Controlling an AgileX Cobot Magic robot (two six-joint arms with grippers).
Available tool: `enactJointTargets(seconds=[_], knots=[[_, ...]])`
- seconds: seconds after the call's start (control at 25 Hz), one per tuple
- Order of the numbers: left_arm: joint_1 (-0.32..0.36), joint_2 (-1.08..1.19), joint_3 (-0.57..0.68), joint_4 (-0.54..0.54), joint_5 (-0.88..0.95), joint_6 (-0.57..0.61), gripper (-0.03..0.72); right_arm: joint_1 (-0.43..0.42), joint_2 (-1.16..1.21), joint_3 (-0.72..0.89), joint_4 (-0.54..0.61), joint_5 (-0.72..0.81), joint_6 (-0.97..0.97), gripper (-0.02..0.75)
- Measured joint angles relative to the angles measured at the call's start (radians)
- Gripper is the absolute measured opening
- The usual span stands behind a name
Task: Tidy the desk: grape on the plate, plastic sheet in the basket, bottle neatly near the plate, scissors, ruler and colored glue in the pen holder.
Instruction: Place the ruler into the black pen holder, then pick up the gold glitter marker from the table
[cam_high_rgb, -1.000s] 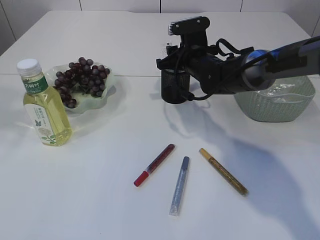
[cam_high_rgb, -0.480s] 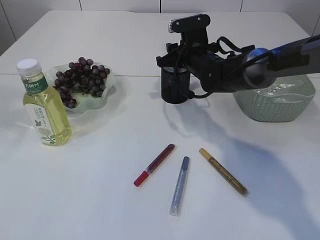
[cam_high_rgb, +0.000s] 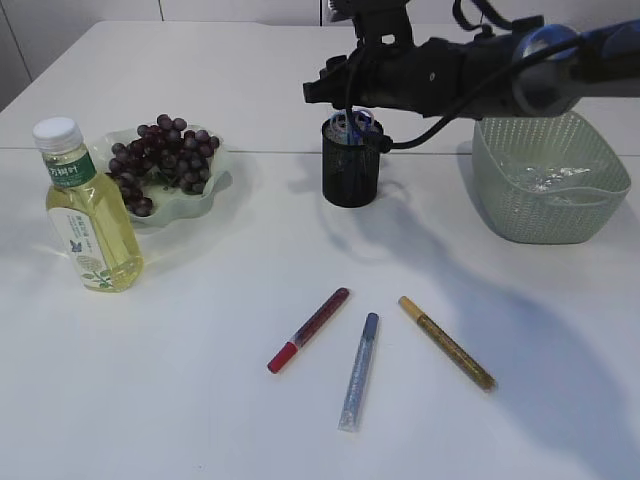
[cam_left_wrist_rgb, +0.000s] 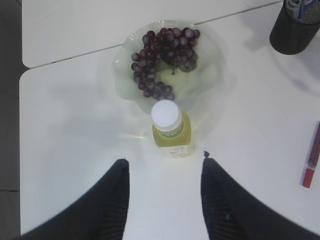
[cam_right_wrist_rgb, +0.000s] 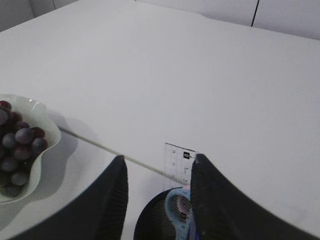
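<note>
Three colored glue pens lie loose toward the near edge of the surface (cam_high_rgb: 250, 80) in the exterior view: a red one (cam_high_rgb: 309, 329), a silver one (cam_high_rgb: 359, 371) and a gold one (cam_high_rgb: 446, 342), none of them yet in the pen holder (cam_high_rgb: 351, 167), so the step in hand looks like the pen-holder part of the task. The right gripper (cam_high_rgb: 352, 70) hangs just above the holder, higher and further back than a second ago, when it sat down at the holder's rim; scissors handles (cam_high_rgb: 350, 122) now show in the holder's mouth. The grape bunch (cam_high_rgb: 160, 160) rests on the plate (cam_high_rgb: 217, 182) near the left edge, the bottle (cam_high_rgb: 84, 208) stands upright just in front of it, and the plastic sheet (cam_high_rgb: 545, 178) lies in the basket (cam_high_rgb: 545, 210) by the right edge. In the left wrist view the left gripper (cam_left_wrist_rgb: 165, 195) hovers over the bottle with its jaws spread and empty, the plate just beyond and the red pen at the right edge. In the right wrist view the right gripper's jaws stand apart with nothing between them, and below them the clear ruler (cam_right_wrist_rgb: 179, 162) and the blue scissors handles stick up out of the holder. The next move likely calls for swinging down to one glue pen and closing across its narrow barrel.
</note>
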Motion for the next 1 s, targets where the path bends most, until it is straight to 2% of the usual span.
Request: enactJointTargets(seconds=[0.44, 0.8, 1.0], knots=[[0.0, 0.0, 0.0, 0.006, 0.0, 0.0, 0.343, -0.007, -0.189, -0.002, -0.01, 0.436, 0.0, 0.313], [0.0, 0.006, 0.0, -0.038, 0.0, 0.0, 0.343, -0.007, -0.244, -0.036, -0.067, 1.055, 0.059, 0.313], [0.0, 0.008, 0.0, -0.034, 0.0, 0.0, 0.343, -0.007, -0.244, -0.036, -0.149, 1.246, 0.168, 0.313]])
